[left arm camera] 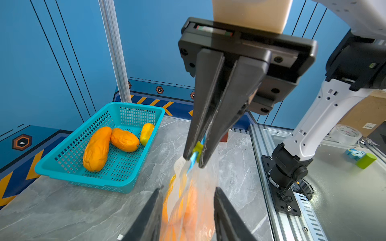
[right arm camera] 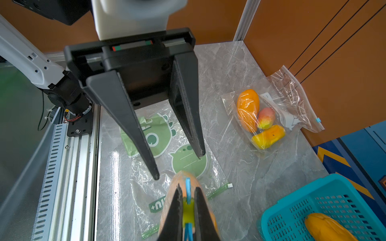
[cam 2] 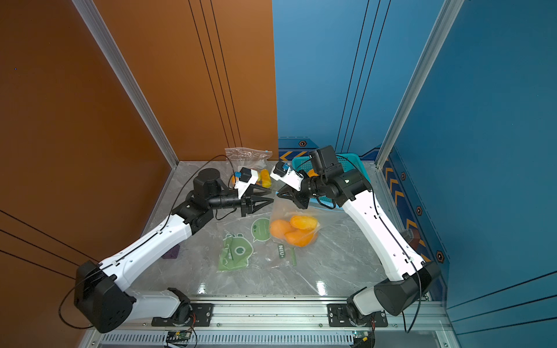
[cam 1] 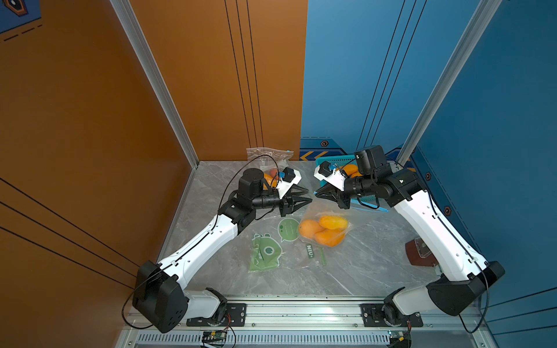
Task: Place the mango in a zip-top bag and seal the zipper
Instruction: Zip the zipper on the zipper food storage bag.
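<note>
Clearly we are at the sealing step: the mangoes (cam 1: pixel 324 230) are inside the clear bag (cam 1: pixel 328 211), which hangs by its top edge between the two arms, its belly resting on the table (cam 1: pixel 361 256). Our right gripper (left arm camera: pixel 194 158) is clenched on the yellow-green slider (left arm camera: pixel 197 149) at the bag's mouth, with the blue zipper strip (left arm camera: pixel 192 161) running out from between its jaws. Our left gripper (right arm camera: pixel 179 166) is released and grasps nothing; its jaws stand apart just beside the bag's top, facing the right one. We cannot tell how much of the mouth is zipped, since the plastic folds over itself below the slider. We judge that the next move calls for the left gripper to pinch the top edge close to the slider and hold it taut, so the right can draw the slider along the strip without dragging the whole bag. More fruit lies in the basket (left arm camera: pixel 83 177), well apart.
</note>
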Action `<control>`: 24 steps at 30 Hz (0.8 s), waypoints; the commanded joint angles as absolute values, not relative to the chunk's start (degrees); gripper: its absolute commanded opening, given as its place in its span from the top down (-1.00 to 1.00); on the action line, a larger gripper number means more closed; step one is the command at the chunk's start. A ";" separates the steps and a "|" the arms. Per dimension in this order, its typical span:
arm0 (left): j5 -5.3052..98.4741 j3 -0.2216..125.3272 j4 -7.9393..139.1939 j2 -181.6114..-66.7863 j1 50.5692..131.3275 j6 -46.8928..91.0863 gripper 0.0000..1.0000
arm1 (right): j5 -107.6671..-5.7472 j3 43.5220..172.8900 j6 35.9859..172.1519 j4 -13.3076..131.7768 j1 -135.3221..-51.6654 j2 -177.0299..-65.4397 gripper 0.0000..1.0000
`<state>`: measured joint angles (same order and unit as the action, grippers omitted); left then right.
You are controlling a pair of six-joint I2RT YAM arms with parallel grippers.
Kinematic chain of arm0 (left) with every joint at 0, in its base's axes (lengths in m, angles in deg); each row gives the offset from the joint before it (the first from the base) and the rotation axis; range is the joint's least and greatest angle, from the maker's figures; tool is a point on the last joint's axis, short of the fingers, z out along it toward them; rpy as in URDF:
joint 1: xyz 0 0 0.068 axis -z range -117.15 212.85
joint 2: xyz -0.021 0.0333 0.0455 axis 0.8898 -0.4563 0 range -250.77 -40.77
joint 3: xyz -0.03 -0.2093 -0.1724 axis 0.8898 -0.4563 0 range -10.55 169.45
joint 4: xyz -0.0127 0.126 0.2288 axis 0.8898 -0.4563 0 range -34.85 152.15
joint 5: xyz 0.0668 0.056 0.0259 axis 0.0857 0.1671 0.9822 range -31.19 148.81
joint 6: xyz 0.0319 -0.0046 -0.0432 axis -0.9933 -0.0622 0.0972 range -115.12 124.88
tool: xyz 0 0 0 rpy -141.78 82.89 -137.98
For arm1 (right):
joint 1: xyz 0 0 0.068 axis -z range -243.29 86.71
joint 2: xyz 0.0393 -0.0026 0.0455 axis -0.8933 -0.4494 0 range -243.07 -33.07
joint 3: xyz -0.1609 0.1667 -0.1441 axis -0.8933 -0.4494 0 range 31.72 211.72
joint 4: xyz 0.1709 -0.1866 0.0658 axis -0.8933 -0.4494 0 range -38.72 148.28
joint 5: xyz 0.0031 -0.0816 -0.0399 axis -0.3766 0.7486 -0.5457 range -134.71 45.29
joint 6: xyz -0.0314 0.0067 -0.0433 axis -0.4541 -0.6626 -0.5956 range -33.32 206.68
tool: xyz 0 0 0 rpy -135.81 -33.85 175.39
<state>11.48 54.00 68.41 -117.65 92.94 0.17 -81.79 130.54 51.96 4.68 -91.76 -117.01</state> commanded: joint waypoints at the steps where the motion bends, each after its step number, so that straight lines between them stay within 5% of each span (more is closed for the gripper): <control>1: 7.31 56.84 68.64 -118.67 93.52 -0.86 0.18 | -83.18 130.76 51.70 3.18 -92.20 -117.35 0.93; 11: 4.70 58.47 68.64 -121.35 94.22 -1.01 0.28 | -83.38 131.03 51.53 3.16 -92.64 -117.59 0.93; 18: 4.51 58.78 68.65 -122.19 94.13 -1.25 0.68 | -83.49 130.99 51.53 3.09 -92.82 -117.66 0.93; 24: 4.41 57.41 68.64 -121.67 93.02 -1.50 0.70 | -83.64 130.96 51.35 3.00 -92.81 -117.53 0.93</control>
